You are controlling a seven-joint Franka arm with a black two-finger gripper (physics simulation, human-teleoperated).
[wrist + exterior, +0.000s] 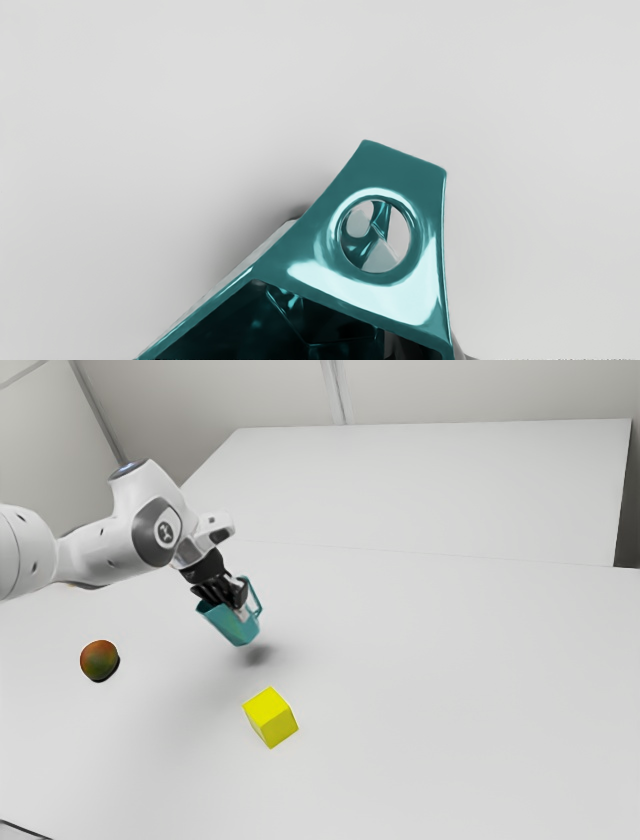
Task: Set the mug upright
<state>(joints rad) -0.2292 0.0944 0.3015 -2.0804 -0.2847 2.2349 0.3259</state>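
In the exterior view, see a white jointed arm (145, 520) reaching in from the exterior view's left, ending in a black two-finger gripper (234, 598). Find a shiny teal mug (230, 622) held there, gripped by its wall and raised above the table (450, 680), with a soft shadow (258, 655) below and apart from it. Note it tilted, mouth toward the gripper, base slanting down toward the exterior view's right, looped handle (258, 600) on the side toward the white panel. Cannot tell exactly where each fingertip presses. See also a round red-and-green fruit (99, 660) well apart from the mug toward the exterior view's left, and a bright yellow cube (270, 716) nearer the camera, apart from the mug too.

In the wrist view, look close into the mug's dark glossy mouth, beside the fingers' end of the view. Make out a broad teal part tapering away from the rim, pierced by a round hole, with a dark blur of shadow on the pale surface alongside.

As for edges and room, trace a wide stretch of smooth off-white table from the mug toward the exterior view's right, meeting a large white panel (430, 490) behind. Beyond, see pale grey walls (260, 390) with a vertical strip.
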